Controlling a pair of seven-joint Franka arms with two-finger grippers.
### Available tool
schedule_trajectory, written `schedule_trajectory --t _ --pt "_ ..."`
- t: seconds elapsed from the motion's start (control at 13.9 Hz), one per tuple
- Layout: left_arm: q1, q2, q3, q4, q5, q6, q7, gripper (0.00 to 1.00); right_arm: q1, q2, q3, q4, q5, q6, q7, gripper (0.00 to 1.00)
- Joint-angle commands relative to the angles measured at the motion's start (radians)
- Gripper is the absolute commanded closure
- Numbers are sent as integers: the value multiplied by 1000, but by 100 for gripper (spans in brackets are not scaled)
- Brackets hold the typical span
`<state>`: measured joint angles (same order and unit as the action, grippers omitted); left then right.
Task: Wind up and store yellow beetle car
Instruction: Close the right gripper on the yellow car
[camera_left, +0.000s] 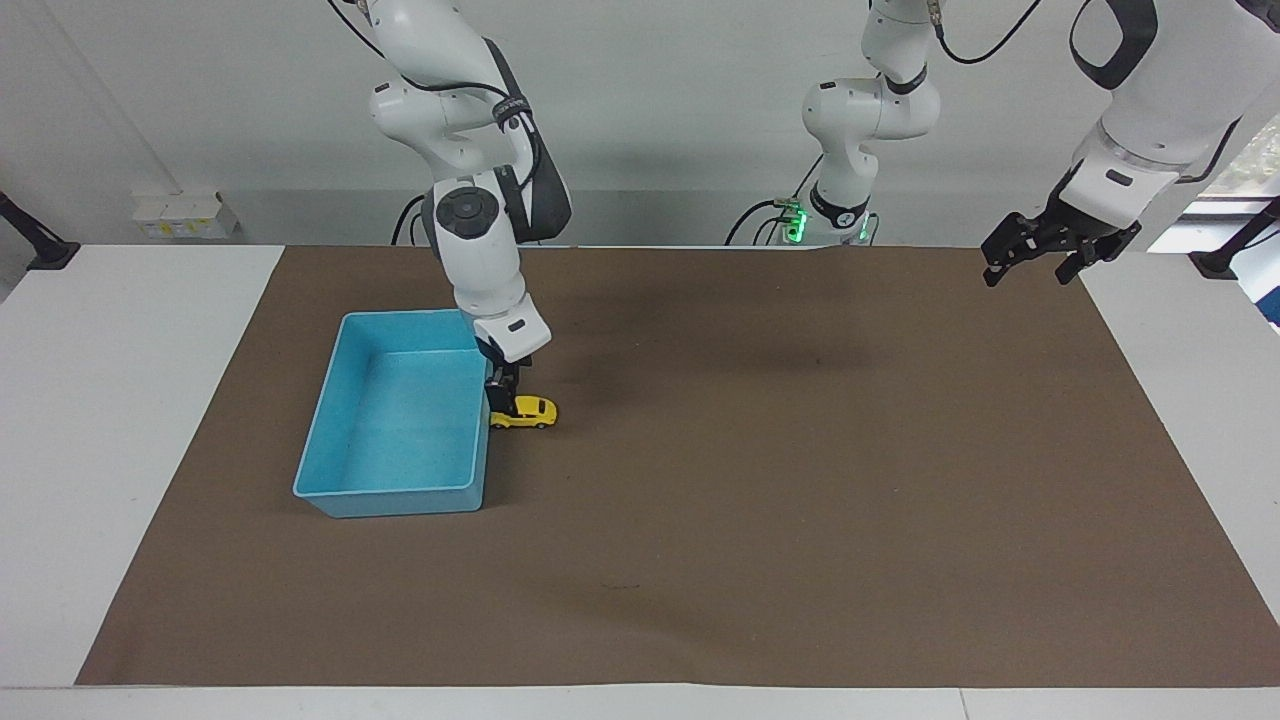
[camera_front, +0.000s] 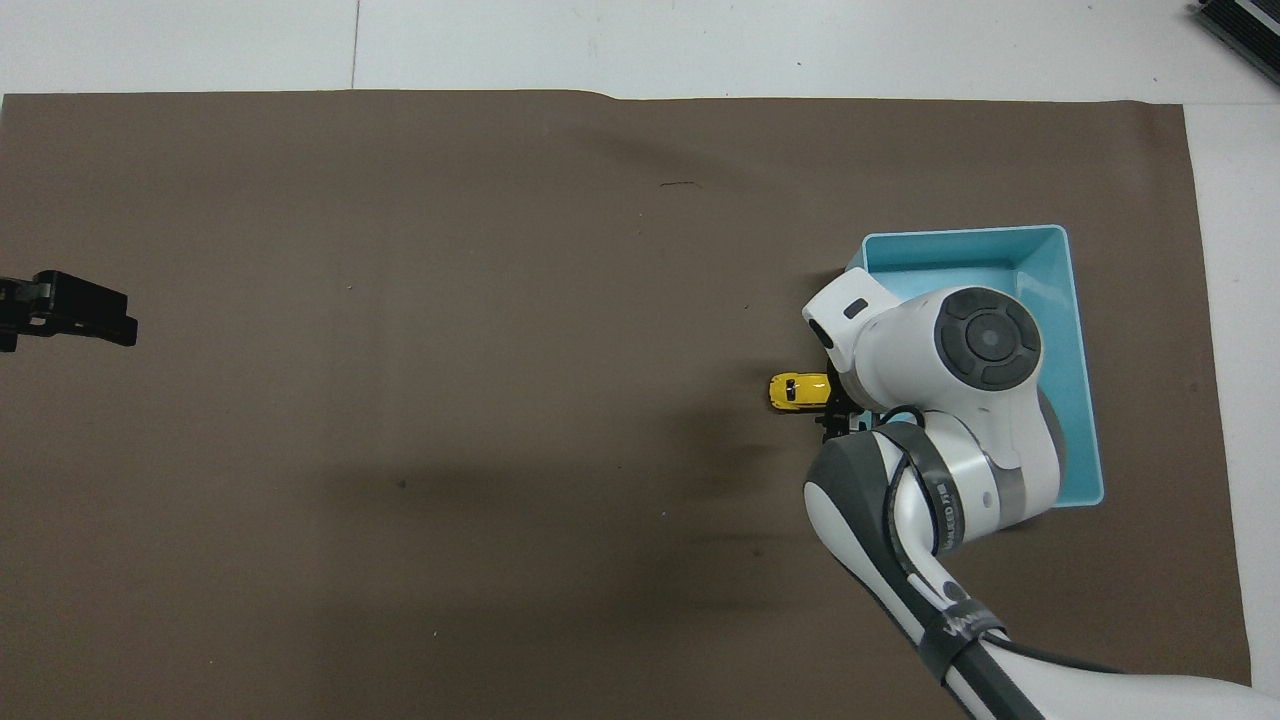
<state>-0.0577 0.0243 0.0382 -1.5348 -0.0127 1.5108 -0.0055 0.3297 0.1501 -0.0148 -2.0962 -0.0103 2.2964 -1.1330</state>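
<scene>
Car: yellow beetle car sits on brown mat, touching blue bin outer wall. Right gripper coming down above its bin-side end, jaws spread, nothing clamped. Left gripper waits spread, holding nothing, over mat's edge.

Not much to read here tbh. There's some lettering on the dark band of the right arm in the overhead view, lower right of the frame, but I can't make it out. Nothing else carries any text.
</scene>
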Motion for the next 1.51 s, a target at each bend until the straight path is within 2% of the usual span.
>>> schedule_trajectory --t 0.0,0.36,0.72,0.86,1.01,1.08,1.15,1.23,1.44 --pt "7 -18 -4 -8 17 -15 -1 0 2 25 -1 -8 -25 43 -21 1" --pt "7 -18 -4 -8 17 -15 -1 0 2 55 -1 -30 -25 104 -19 7" --pt "7 -18 -4 -8 17 -17 -1 0 -3 57 -1 -62 -27 136 -24 21" --pt "6 -18 -4 -8 17 -15 -1 0 -4 55 -1 -65 -27 138 -27 33" --pt "7 -18 -4 -8 17 -15 1 0 -4 55 -1 -65 -27 140 -27 37" --pt "7 -18 -4 -8 17 -17 -1 0 -6 55 -1 -65 -27 140 -27 46" --pt "7 -18 -4 -8 17 -15 -1 0 -6 55 -1 -65 -27 140 -27 65" --pt "6 -18 -4 -8 17 -15 -1 0 -6 57 -1 -65 -27 138 -25 76" --pt "7 -18 -4 -8 17 -17 -1 0 -3 65 -1 -51 -27 140 -21 85"
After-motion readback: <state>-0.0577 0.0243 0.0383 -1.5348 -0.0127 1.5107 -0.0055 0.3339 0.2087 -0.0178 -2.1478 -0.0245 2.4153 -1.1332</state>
